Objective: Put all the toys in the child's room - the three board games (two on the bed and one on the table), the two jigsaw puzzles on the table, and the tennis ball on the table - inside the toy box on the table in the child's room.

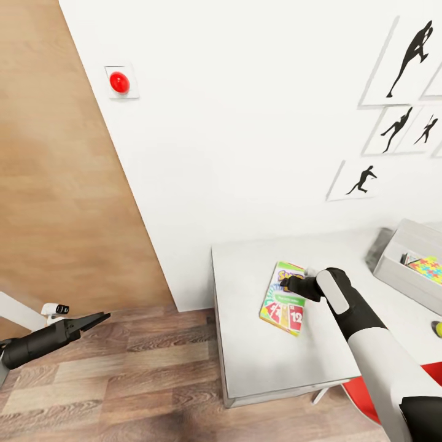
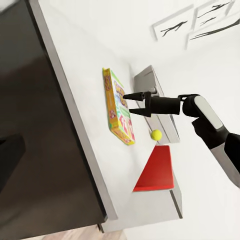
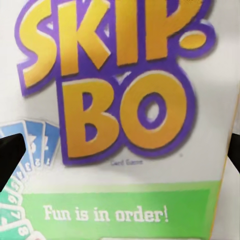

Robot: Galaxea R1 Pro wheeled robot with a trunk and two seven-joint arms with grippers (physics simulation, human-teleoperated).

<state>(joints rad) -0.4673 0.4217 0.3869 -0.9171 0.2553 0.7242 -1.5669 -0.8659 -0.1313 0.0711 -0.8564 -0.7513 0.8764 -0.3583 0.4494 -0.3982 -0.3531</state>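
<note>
One board game (image 1: 284,298) lies flat on the pale table (image 1: 258,362), near its left end. The right pincer (image 1: 287,284) hovers over it, fingers apart. One toy box (image 1: 410,264) at the right holds one jigsaw puzzle (image 1: 429,268); one tennis ball (image 1: 437,329) sits nearby. The left pincer (image 1: 98,319), open, hangs over the wood-plank floor (image 1: 123,380).

The right arm (image 1: 374,344) was a smooth white tube that gave way to a black wrist with a rounded white cover plate on top, and near the elbow it turned black again. Its end effector (image 2: 134,104) was matte black, with two slim, pointed fingers (image 2: 131,95). The left arm (image 1: 37,344) was black and tapered, with a small white block at its side, ending in a dark, pointed end effector (image 1: 101,318).
</note>
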